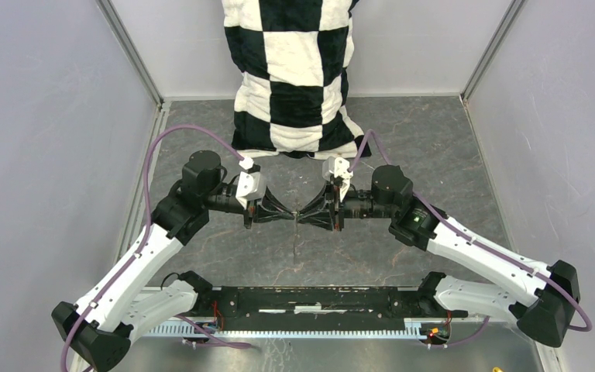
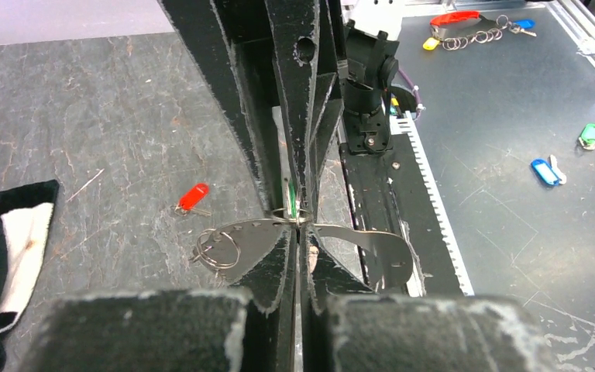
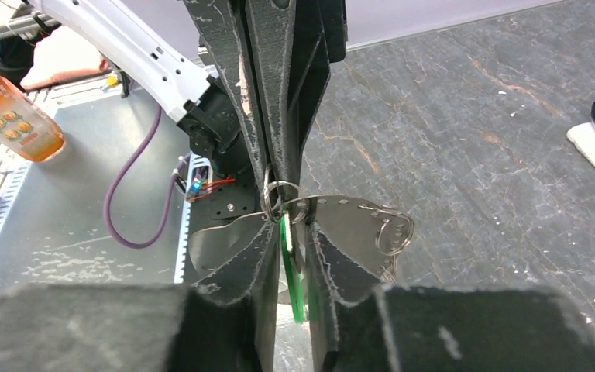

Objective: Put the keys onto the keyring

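**Right wrist view: a tip-to-tip meeting with crossed axes**

Right wrist camera shows the right hand (image 3: 293, 226) slightly open around the green-headed small metal key (image 3: 295, 283), edge-on between its fingers. The key's long axis runs along those fingers and points straight ahead at the left hand (image 2: 298, 236). The left hand is pressed together on the silvery-grey metal keyring (image 3: 345, 221), held above the dark stone-patterned desk (image 2: 85, 116). The keyring spreads crosswise to both hands, with small split rings hanging off one end. A small wire ring (image 3: 279, 198) sits just where the tips meet, so the coming move likely depends on keeping the key in line with it. The red-headed small key (image 2: 194, 195) lies flat on the desk, off toward the checkered cloth (image 2: 8, 256).
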`<state>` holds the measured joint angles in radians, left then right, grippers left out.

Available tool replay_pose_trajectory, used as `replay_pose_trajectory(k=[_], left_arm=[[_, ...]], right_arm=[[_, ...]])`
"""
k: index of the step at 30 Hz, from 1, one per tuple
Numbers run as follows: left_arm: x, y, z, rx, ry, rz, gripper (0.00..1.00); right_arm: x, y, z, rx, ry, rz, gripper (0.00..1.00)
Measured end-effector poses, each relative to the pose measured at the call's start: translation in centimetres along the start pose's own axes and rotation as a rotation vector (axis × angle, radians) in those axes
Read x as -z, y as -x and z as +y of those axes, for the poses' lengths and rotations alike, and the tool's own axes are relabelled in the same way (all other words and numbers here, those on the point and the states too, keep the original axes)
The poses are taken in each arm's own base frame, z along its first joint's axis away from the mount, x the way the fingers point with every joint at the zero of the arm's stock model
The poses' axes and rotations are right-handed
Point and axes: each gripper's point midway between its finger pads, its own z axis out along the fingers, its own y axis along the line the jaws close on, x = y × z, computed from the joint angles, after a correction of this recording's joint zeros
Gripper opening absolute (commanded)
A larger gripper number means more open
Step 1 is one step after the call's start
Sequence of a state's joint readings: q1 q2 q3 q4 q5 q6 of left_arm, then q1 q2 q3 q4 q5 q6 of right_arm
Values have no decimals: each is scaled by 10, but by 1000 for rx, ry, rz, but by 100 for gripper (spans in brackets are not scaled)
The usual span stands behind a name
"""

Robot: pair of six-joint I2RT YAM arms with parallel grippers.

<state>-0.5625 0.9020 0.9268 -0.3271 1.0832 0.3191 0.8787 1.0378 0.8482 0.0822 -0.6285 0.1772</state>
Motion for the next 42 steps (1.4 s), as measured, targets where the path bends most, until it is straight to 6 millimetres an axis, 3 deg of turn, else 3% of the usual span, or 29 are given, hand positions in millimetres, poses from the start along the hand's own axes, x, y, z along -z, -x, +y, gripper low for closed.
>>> replay_pose_trajectory(k=[2,8,13,22,29,33,38,40,41,42], left_arm=[[0,-1,0,4,0,2,2],[1,-4,12,6,67,21,2],[4,-2,34,31,196,25,2],[19,-26,73,145,491,16,2],[31,-21,95,142,634,-4,2],[33,-17,103,136,667,-21,2],[33,-17,106,139,677,-24,2],[33,-17,105,138,677,-25,2],[33,-16,105,136,677,-27,4],[34,-16,105,135,677,-28,14]], right_arm=[[0,-2,-1,2,-3,5,58],[8,-4,-16,44,-107,20,98],[24,8,-25,90,-210,-5,98],[24,-16,-41,63,-293,57,98],[3,-30,-40,113,-313,86,97],[-17,-50,-53,120,-354,161,81],[-27,-68,-84,138,-479,228,32],[-27,-71,-91,136,-514,234,17],[-27,-71,-94,136,-528,230,10],[-27,-69,-95,132,-535,220,7]])
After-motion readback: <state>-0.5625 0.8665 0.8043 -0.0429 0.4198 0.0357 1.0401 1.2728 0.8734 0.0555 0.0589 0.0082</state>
